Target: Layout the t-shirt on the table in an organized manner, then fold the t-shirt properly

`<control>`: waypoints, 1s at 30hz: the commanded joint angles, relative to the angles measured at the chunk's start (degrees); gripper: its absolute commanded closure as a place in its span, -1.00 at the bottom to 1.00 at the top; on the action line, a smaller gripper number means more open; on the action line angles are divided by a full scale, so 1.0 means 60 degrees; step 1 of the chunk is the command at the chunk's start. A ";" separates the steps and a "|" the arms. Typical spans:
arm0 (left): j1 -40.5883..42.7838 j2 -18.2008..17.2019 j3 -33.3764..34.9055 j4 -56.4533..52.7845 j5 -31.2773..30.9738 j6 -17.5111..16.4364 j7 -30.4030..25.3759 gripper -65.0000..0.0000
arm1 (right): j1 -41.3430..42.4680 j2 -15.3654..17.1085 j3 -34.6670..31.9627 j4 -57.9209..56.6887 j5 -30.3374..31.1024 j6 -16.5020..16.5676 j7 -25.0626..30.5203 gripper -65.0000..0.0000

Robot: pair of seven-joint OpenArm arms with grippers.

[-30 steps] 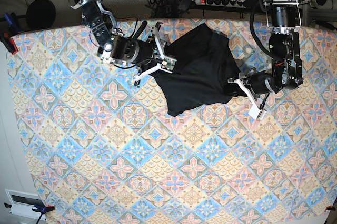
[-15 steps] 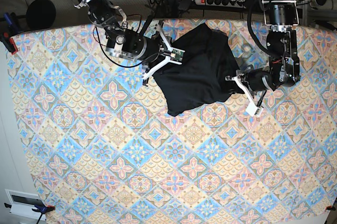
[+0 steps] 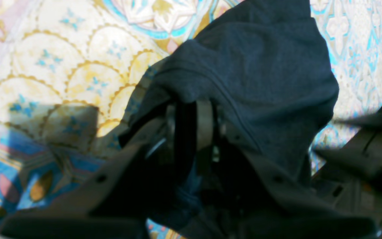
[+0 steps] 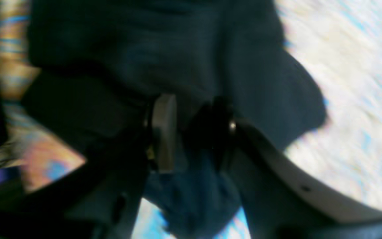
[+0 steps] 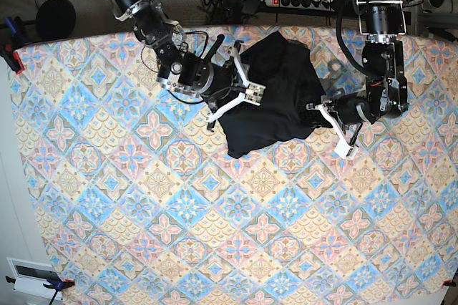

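The black t-shirt [image 5: 279, 94] lies bunched in a heap at the back middle of the patterned table [image 5: 179, 212]. My right gripper [image 5: 245, 92] is at the heap's left side. In the right wrist view, dark t-shirt [image 4: 184, 66] fabric runs between its pads [image 4: 164, 132], and the gripper [image 4: 191, 129] is part open around that fold; this view is blurred. My left gripper [image 5: 320, 114] is at the heap's right edge. In the left wrist view it [image 3: 194, 122] is shut on a pinch of the t-shirt [image 3: 260, 73], whose cloth drapes over the fingers [image 3: 205, 122].
A power strip [image 5: 300, 1] and loose cables lie beyond the table's back edge. A red clamp [image 5: 11, 56] grips the left edge, and a white box [image 5: 32, 276] sits off the near left corner. Bare patterned cloth fills the near half of the table.
My right arm has swung right and slightly toward the near edge, carrying the shirt's left edge inward over the heap. The left arm has shifted slightly left.
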 commanded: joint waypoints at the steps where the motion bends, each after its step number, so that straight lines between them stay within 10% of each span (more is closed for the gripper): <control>1: -0.0170 -0.0074 -0.0032 0.0142 -0.0196 -0.0042 -0.0093 0.75 | 0.0027 -0.0031 0.0010 0.0152 0.0166 0.0049 0.0131 0.46; 11: -0.0170 -0.0074 -0.0032 0.0127 -0.0196 -0.0057 -0.0152 0.75 | -0.0207 -0.0017 0.1065 0.0885 0.0503 0.0049 -0.0939 0.46; 21: -0.0170 0.0190 -0.0032 0.0127 -0.0167 -0.0057 -0.0166 0.75 | -0.0911 -0.0031 0.4904 0.0811 0.6438 0.0049 -0.3796 0.46; 30: -0.0170 0.0190 -0.0032 0.0112 -0.0167 -0.0057 -0.0166 0.75 | -0.0925 -0.0280 0.4508 0.0709 0.7258 0.0049 -0.3693 0.46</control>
